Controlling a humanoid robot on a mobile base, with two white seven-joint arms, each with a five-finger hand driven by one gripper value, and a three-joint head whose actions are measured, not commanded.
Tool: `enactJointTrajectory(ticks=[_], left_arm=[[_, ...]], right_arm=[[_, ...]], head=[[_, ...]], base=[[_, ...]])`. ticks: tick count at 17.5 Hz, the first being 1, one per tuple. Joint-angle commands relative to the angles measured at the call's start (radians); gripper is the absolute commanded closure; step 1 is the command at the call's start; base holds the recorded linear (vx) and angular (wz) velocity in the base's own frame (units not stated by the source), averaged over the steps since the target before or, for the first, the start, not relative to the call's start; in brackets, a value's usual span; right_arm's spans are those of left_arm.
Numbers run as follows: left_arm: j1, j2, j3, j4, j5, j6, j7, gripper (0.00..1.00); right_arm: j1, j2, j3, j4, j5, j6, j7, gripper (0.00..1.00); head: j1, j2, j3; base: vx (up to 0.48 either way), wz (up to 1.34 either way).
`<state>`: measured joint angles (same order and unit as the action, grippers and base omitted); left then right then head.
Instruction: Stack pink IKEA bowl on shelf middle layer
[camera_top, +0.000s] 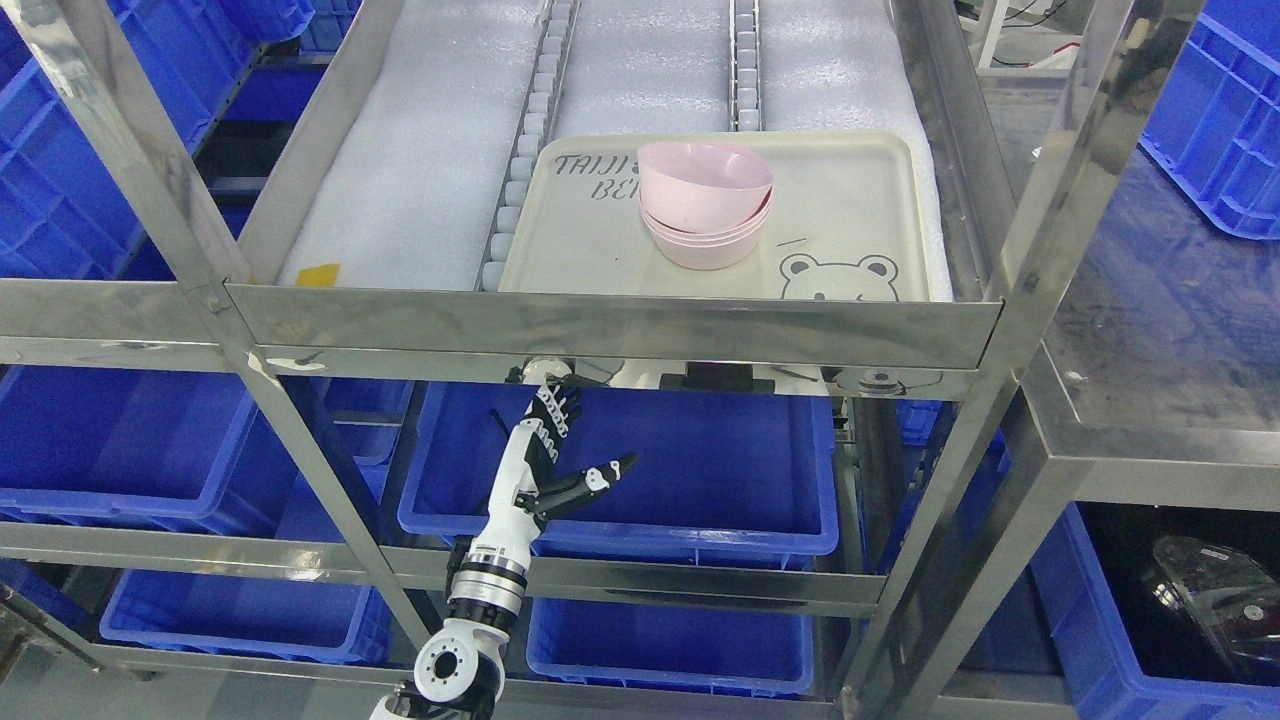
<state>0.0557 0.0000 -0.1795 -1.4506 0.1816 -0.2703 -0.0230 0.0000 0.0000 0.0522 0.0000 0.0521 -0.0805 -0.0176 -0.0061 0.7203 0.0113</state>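
Note:
A stack of pink bowls (705, 205) stands on a cream tray (600, 250) with a bear drawing, on a steel shelf layer lined with white foam. The top bowl sits tilted in the stack. My left hand (560, 445) comes up from the bottom left of the middle, below and in front of that shelf layer. Its fingers are spread and hold nothing. It is well below the bowls, in front of a blue bin. My right arm does not show.
The steel shelf frame (610, 330) has a front rail and slanted posts at both sides. Blue plastic bins (690, 480) fill the lower layers and both flanks. A small yellow tag (318, 273) lies on the foam at the left.

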Motion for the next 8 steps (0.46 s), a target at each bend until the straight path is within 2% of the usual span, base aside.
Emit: enactJointTrajectory(ticks=[1,8], left_arm=[[0.001,0.017,0.006,-0.002,-0.001,0.0,-0.002,0.0],[0.001,0.017,-0.003,0.001,-0.001,0.0,-0.006,0.0]], right_arm=[[0.003,-0.017,0.0,-0.017,0.0,-0.001,-0.001,0.0],[0.005,-0.017,0.0,-0.017,0.0,-0.001,-0.001,0.0]], head=[[0.0,0.0,0.0],[0.0,0.0,0.0]], base=[[0.0,0.0],[0.0,0.0]])
